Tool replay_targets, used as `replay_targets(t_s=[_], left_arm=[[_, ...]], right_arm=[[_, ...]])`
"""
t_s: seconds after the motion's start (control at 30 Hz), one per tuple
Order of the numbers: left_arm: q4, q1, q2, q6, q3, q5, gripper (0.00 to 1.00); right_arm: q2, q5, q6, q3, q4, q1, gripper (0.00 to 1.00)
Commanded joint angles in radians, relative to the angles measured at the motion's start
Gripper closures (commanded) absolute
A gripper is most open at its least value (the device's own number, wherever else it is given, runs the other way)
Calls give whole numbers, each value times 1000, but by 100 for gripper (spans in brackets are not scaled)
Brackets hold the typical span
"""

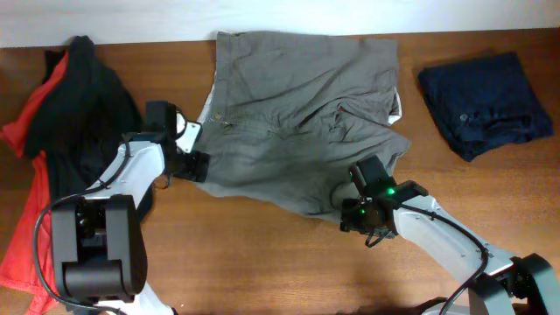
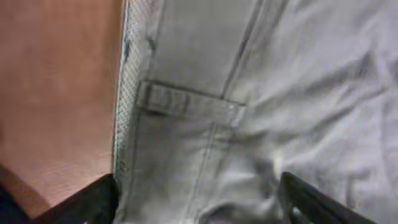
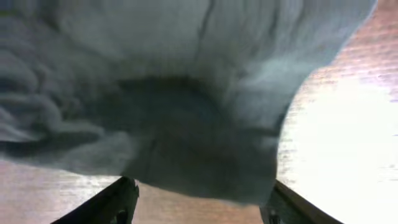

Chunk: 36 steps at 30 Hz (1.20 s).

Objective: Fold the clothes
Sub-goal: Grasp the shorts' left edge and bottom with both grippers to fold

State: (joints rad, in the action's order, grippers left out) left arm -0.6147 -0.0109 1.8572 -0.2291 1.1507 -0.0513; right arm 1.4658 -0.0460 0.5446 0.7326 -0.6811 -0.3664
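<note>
The taupe shorts point(image 1: 297, 114) lie spread on the wooden table, waistband toward the left. My left gripper point(image 1: 194, 164) sits at the shorts' left edge, open, its fingers astride the waistband and a belt loop point(image 2: 186, 106). My right gripper point(image 1: 350, 206) is at the shorts' lower hem, open, with the cloth's edge point(image 3: 205, 162) hanging between its fingers. Neither pair of jaws is closed on the cloth.
A folded navy garment point(image 1: 486, 101) lies at the back right. A heap of black point(image 1: 87, 96) and red point(image 1: 26, 236) clothes lies at the left. Bare wooden table point(image 1: 262, 254) shows in front of the shorts.
</note>
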Motion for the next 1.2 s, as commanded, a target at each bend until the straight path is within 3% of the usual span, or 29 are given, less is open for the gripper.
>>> replay_targets(t_s=[0.0,0.07,0.13,0.17,0.2,0.23,0.27,0.43,0.67,1.17], left_arm=[[-43,-2,-4,83,-8,-76,24],[-62,-2,-4,83,-8,-137,33],[-69,-2,-4,83,-8,-188,54],[-72,-2,-4,83,-8,-210,71],[-75,-2,-4,83,-8,-221,79],[-83,-2,-4,86,-8,-223,99],[-90,-2,-4,86,-8,-222,99],[-141,13,-34,86,7,-190,99],[-185,34,-247,130,13,-162,99],[-296,34,-794,297,13,60,99]], right_arm=[[7,29,14,-5,12,-5,37],[12,29,14,-5,21,-5,41],[23,29,14,-5,31,-5,51],[30,29,14,-5,32,-5,65],[30,29,14,-5,32,-5,70],[29,37,14,-5,32,-4,88],[28,40,14,-2,29,3,96],[-15,40,-31,63,-120,135,96],[-206,-36,-174,216,-409,336,96],[-502,-24,-174,399,-700,335,96]])
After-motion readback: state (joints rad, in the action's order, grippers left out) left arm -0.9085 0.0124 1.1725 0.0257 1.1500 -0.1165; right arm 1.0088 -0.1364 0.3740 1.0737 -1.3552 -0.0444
